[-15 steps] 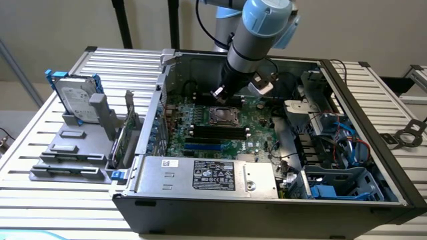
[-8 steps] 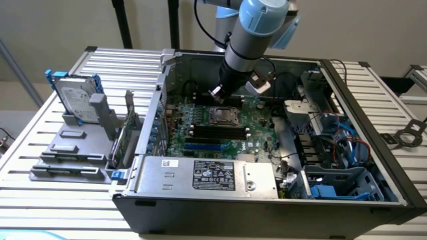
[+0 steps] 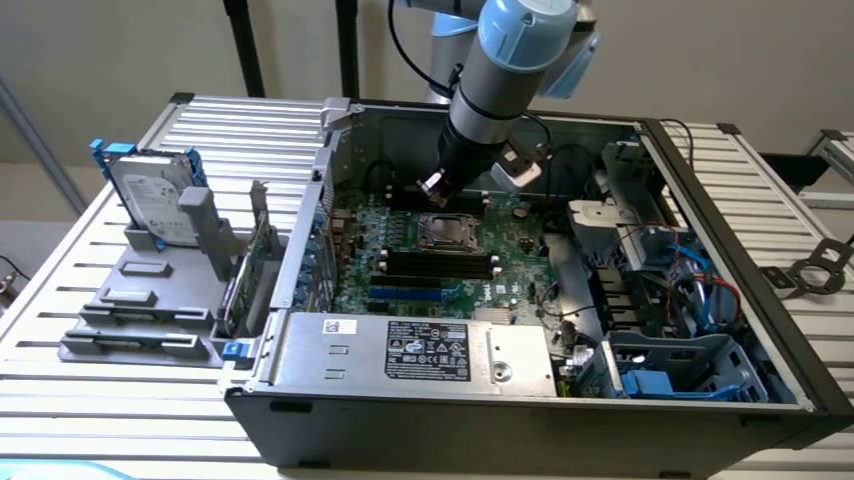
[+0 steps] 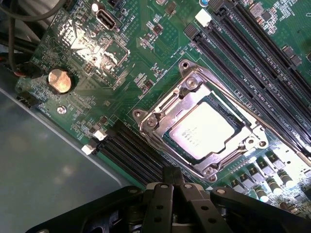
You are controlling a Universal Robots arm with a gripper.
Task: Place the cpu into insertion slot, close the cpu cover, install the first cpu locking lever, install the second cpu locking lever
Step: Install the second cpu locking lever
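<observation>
The Universal Robots arm [image 3: 514, 60] is reaching down into the open computer case [image 3: 534, 430], which is lying on its side on a slatted metal table [image 3: 94, 410]. The gripper [image 3: 435, 190] is hanging over the motherboard [image 3: 521, 262], just on the far side of the processor socket and not touching it. In the wrist view the gripper [image 4: 172, 177] is showing both fingers [image 4: 160, 204] pressed together with nothing between them. The cpu [image 4: 201, 131] is sitting flat in the insertion slot – its silvery-grey top is facing up. The cpu cover [image 4: 188, 94] is lying down around it, framing the chip on all four sides; whether the locking levers are latched cannot be told. Black memory slots [image 4: 131, 148] are running along the socket on two sides, and a coin-cell battery [image 4: 60, 80] is sitting on the board well apart from the socket. In the exterior view a silver labelled power supply [image 3: 334, 350] is occupying the near side of the case. On the exterior view's left, outside the case, a hard drive [image 3: 150, 190] is standing upright in a grey holder [image 3: 147, 290] on the table.
</observation>
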